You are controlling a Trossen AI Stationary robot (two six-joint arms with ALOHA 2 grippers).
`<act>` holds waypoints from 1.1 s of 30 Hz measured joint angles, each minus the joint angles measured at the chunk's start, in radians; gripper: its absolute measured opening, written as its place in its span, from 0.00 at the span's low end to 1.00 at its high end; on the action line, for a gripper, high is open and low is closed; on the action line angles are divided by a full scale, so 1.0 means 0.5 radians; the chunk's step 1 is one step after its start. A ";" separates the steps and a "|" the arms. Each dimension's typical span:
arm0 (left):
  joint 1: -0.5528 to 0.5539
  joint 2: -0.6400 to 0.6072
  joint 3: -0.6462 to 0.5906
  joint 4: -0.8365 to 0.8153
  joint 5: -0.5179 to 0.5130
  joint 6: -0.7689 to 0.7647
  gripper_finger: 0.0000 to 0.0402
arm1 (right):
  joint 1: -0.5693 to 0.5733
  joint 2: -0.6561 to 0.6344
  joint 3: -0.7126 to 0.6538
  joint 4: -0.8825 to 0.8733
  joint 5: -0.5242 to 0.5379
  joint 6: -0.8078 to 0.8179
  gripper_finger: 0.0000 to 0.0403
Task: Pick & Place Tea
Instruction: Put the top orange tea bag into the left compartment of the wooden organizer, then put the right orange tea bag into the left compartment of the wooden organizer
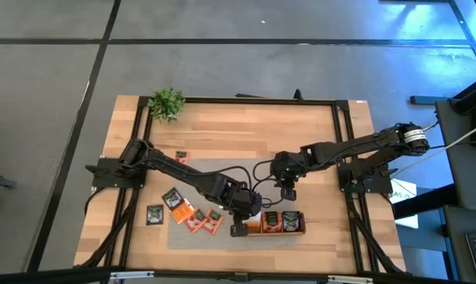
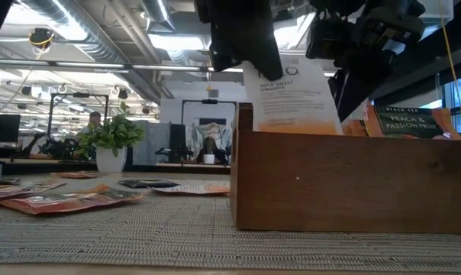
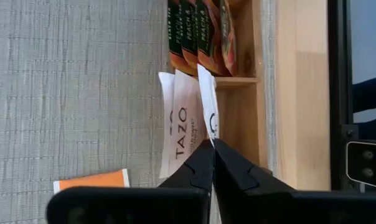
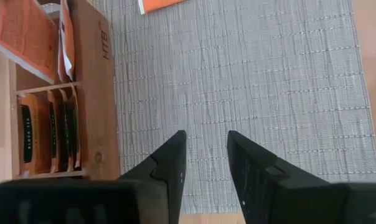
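**My left pincer pinches a white tea bag at the tray's end compartment**

My left pincer (image 3: 211, 149) is closed tight on the edge of a white tea bag (image 3: 208, 102). I hold that bag on edge inside the end compartment of the wooden tray (image 1: 299, 231), with the fingers directly above it. Two more white bags (image 3: 180, 124) stand in the same compartment, just beside the one I grip. In the next compartment along, a row of orange-and-black bags (image 3: 197, 34) stands upright.

The tray lies on the grey mat (image 1: 222, 177), near the front edge of the desk (image 1: 246, 130) and toward its middle.

My right pincer (image 4: 205, 155) hangs over bare mat just behind the tray, its fingers (image 4: 169, 165) parted partway, holding nothing and touching nothing.

Loose tea bags (image 1: 195, 217) lie flat on the mat toward its front left corner, well apart from my left pincer. One dark bag (image 1: 154, 214) sits on the wood just off the mat's left edge, and another bag (image 1: 180, 157) lies at the mat's back left corner.
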 joint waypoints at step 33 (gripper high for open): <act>0.064 -0.155 -0.002 -0.139 -0.005 -0.154 0.20 | -0.001 -0.001 0.000 0.003 -0.002 -0.006 0.30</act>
